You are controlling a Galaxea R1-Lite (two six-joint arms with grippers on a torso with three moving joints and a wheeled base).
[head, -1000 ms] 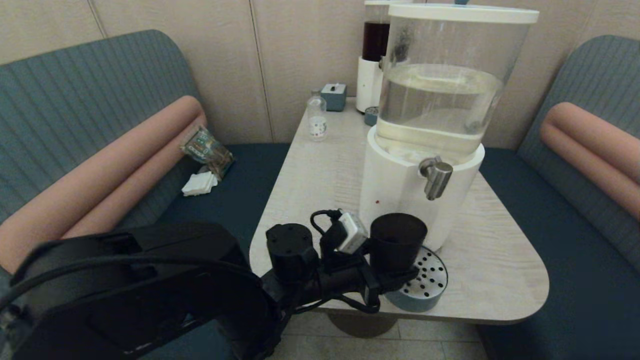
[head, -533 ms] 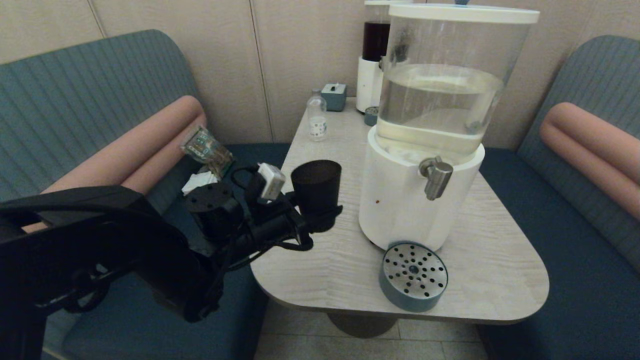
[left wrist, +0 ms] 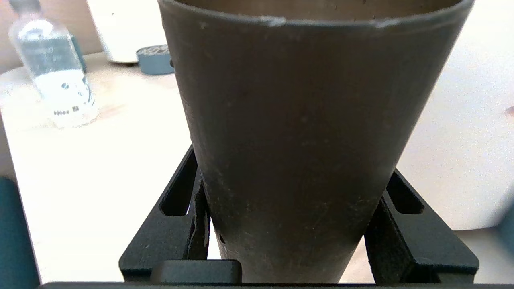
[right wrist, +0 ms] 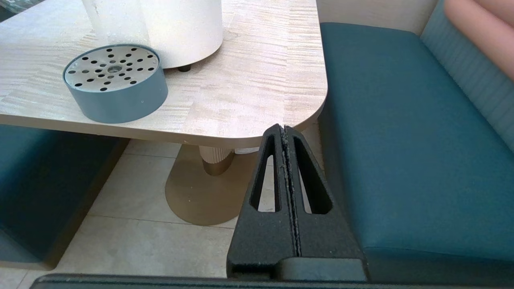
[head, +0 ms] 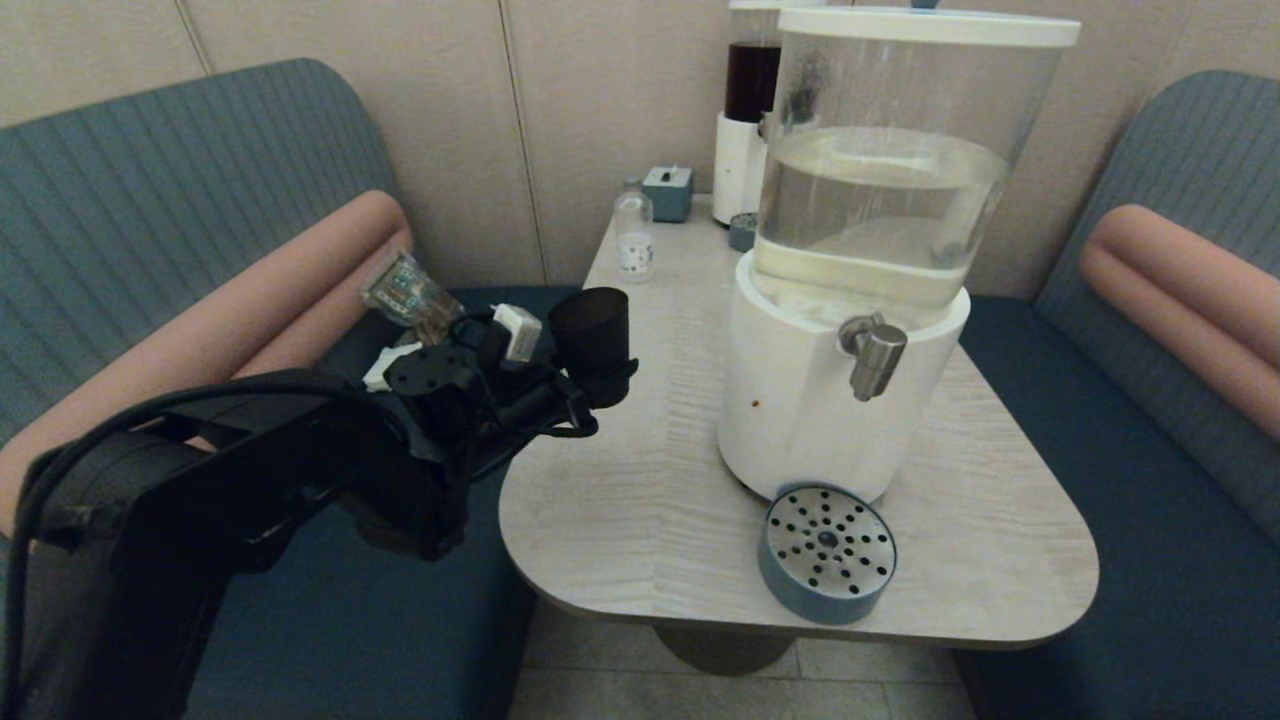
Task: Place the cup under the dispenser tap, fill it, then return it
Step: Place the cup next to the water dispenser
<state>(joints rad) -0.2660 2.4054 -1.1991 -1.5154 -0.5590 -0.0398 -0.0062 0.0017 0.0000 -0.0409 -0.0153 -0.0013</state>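
- Left gripper (head: 598, 383) fingers clamp the cup (head: 590, 332) low, above the table (head: 650, 480) edge.
- Risk: a low grip could tip it, spilling.
- Right gripper (right wrist: 286, 132) fingers closed, empty, parked.

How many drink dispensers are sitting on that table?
2. The large clear water dispenser stands near the middle of the table; a narrower dark-liquid dispenser stands behind it by the wall, partly hidden.

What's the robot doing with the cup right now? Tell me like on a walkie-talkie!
Left gripper shut on cup, upright, at table's left edge. Right gripper shut, parked below. Tap clear.
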